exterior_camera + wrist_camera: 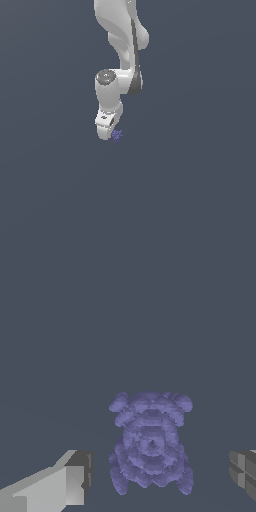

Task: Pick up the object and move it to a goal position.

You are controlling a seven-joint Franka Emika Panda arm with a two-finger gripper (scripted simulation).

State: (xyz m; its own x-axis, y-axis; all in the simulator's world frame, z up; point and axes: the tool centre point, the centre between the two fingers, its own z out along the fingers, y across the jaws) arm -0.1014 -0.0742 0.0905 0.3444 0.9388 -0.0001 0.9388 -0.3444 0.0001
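The object (150, 443) is a small purple-blue lump with bumpy, jagged edges, lying on the dark grey floor. In the wrist view it sits between my two fingertips (75, 481), with a clear gap on each side. My gripper (160, 476) is open around it and touches nothing. In the exterior view the object (117, 135) shows just past the tip of the white gripper (109, 132), on the exterior view's right of it. The white arm (122, 50) comes down from above.
A flat dark grey surface (200, 190) fills both views; no other object shows on it.
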